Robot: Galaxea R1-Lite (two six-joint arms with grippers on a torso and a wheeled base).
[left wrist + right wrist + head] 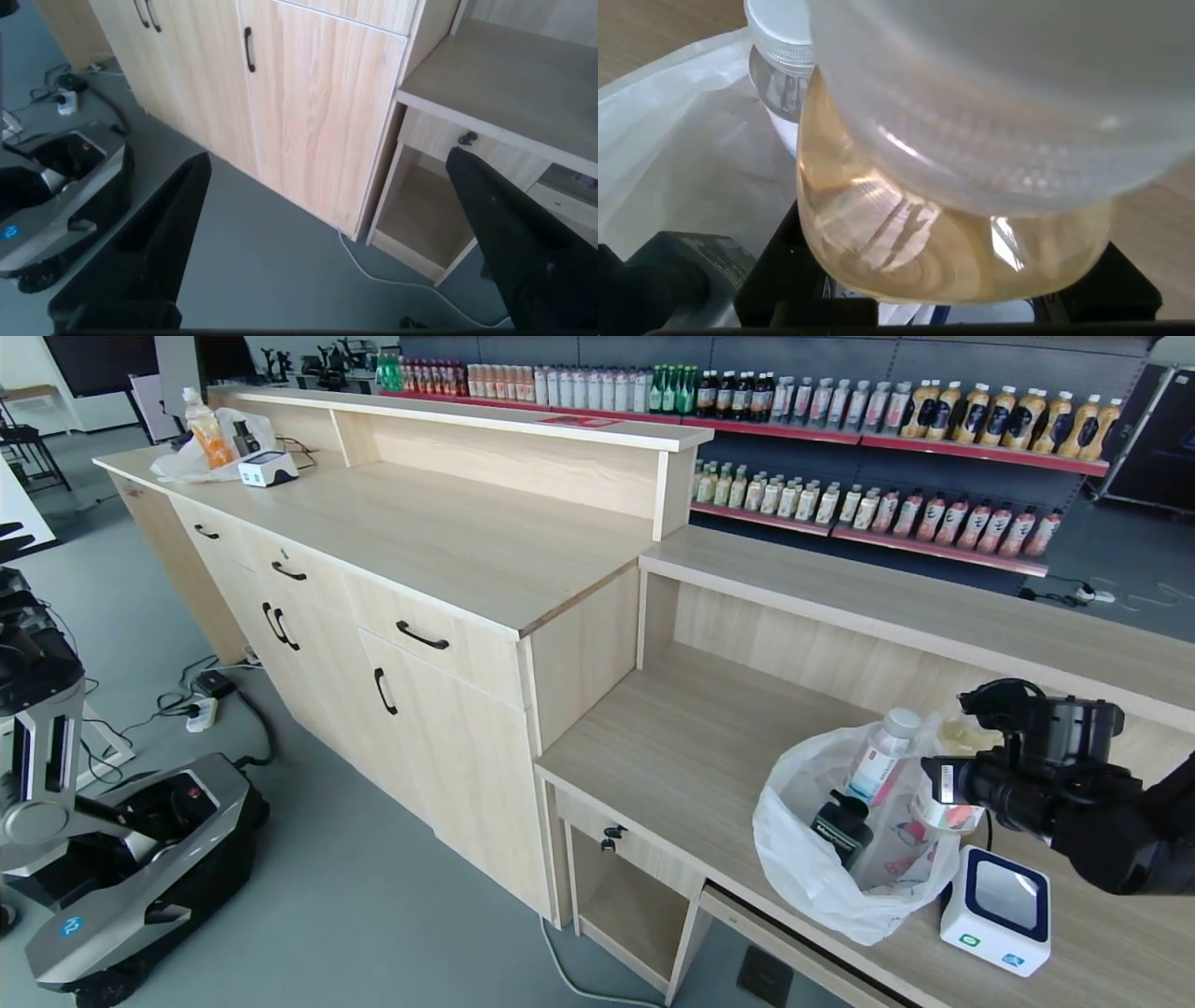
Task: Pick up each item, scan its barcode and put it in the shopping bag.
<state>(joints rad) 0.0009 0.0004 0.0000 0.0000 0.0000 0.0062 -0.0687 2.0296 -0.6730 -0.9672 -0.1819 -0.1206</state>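
the jaws of the right gripper (943, 789) are pressed onto a bottle of amber drink (952, 233), which is held above the open mouth of the white shopping bag (803, 859) on the low counter (691, 737). a white-capped bottle (882, 756) and a black item (843, 826) are seen inside the bag, and the scanner (997, 910) is set just beside it. the jaws of the left gripper (327, 252) are spread wide above the grey floor (280, 252), near the cabinet doors (308, 93).
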